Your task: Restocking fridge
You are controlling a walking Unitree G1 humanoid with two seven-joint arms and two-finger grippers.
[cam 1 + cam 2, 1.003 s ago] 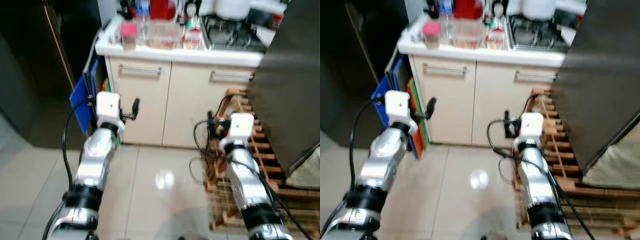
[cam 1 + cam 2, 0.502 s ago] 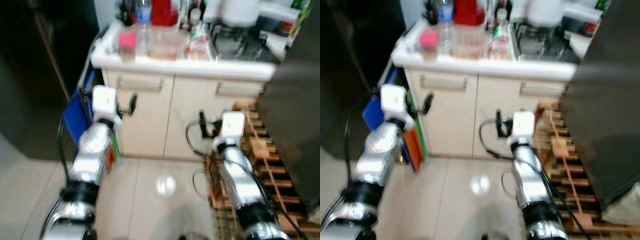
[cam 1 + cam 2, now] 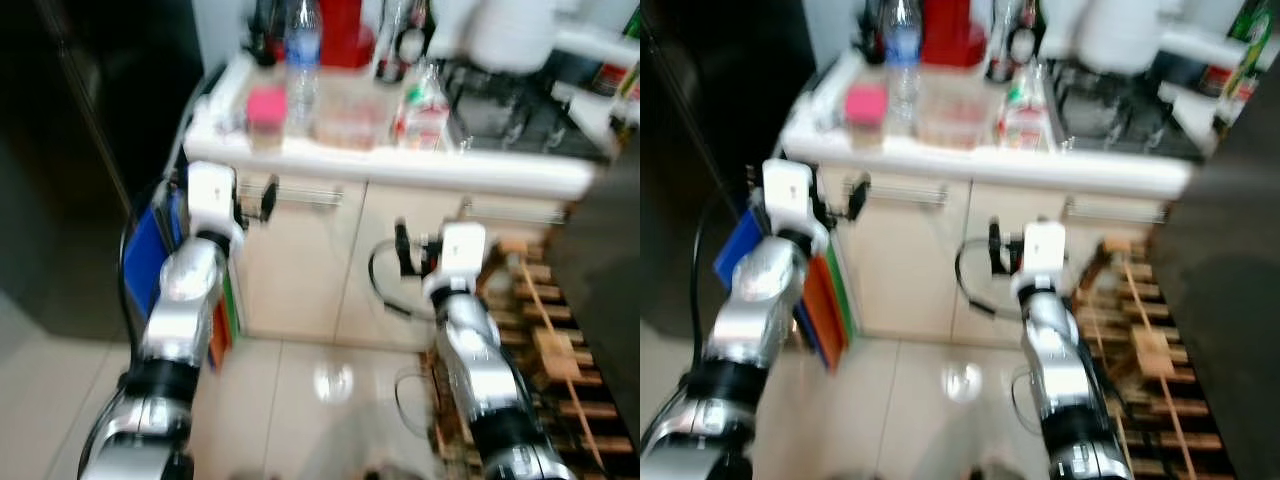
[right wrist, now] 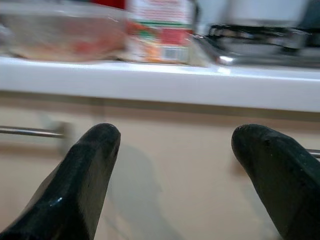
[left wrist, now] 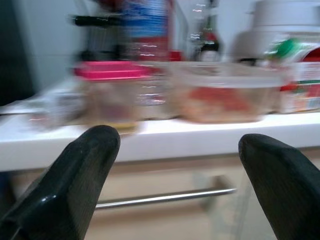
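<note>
On the white counter (image 3: 400, 172) stand a pink-lidded jar (image 3: 265, 108), a clear water bottle (image 3: 301, 60), a clear tub of reddish food (image 3: 350, 98) and a carton with a green cap (image 3: 425, 98). My left gripper (image 5: 177, 145) is open and empty, held just below the counter edge in front of the pink-lidded jar (image 5: 112, 92) and the tub (image 5: 225, 95). My right gripper (image 4: 172, 137) is open and empty too, facing the cabinet front under the carton (image 4: 160, 32). The head views are blurred.
A gas stove (image 3: 510, 110) sits at the counter's right. Cream cabinet doors with metal bar handles (image 3: 305, 193) are below. Blue and orange boards (image 3: 150, 240) lean beside the cabinet. A dark tall appliance (image 3: 80, 150) stands left, a wooden rack (image 3: 545, 345) on the floor right.
The whole view has shifted as the camera came nearer the counter. Both arms sit about as high as before against the cabinet fronts, with the grippers still open.
</note>
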